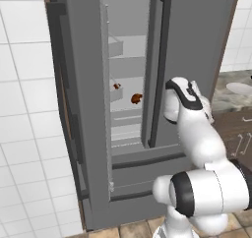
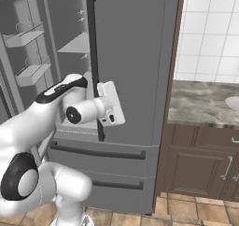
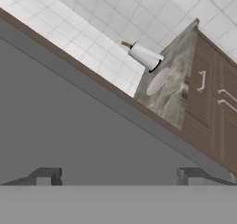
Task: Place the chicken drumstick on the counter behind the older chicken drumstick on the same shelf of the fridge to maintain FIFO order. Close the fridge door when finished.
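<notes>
Arm is raised from the base, elbow bent, forearm reaching forward at mid height. Gripper [image 3: 118,176] jaws stand wide apart, nothing between the fingertips [image 3: 46,174]. Wrist rolled sideways.

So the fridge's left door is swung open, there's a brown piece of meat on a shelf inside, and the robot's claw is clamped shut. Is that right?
Not quite: the gripper is open, its two fingertips standing wide apart in the hand view, with nothing between them. The rest holds: in the left base view the fridge has its left door open and a brown drumstick lies on a shelf.
</notes>
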You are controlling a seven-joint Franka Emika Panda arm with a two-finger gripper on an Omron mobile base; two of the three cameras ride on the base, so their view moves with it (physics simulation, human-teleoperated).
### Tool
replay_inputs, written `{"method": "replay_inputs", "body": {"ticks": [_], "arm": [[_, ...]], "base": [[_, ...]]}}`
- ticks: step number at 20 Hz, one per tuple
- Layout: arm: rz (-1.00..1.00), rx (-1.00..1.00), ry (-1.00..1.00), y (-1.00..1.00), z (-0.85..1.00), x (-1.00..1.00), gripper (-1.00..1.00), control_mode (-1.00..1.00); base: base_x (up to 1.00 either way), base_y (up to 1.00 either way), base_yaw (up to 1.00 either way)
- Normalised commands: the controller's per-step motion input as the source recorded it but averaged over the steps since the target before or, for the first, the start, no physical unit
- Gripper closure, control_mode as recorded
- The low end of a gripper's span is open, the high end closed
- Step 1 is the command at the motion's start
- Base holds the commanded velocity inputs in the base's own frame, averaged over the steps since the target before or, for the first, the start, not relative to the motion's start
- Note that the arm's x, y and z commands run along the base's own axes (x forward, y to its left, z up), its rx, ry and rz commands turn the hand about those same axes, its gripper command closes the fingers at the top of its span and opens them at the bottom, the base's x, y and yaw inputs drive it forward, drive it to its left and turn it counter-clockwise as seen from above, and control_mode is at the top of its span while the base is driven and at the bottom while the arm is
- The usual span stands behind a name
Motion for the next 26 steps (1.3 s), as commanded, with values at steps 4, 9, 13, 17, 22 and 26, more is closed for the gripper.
{"method": "replay_inputs", "body": {"ticks": [4, 9, 13, 17, 22, 26], "arm": [[-0.01, -0.33, -0.10, -0.21, 0.98, -0.51, -1.00, -1.00], [-0.05, -0.38, -0.18, -0.66, 0.29, -0.63, -1.00, -1.00], [-0.11, -0.35, -0.08, -0.71, -0.29, -0.58, -1.00, -1.00], [-0.22, -0.53, -0.23, -0.38, -0.26, -0.76, -1.00, -1.00], [-0.23, -0.68, -0.39, 0.00, 0.00, -0.86, -1.00, -1.00], [-0.25, -0.72, -0.44, 0.00, -0.05, -1.00, -1.00, -1.00]], "base": [[0.00, 0.00, 0.00], [0.00, 0.00, 0.00], [0.00, 0.00, 0.00], [0.00, 0.00, 0.00], [0.00, 0.00, 0.00], [0.00, 0.00, 0.00]]}}
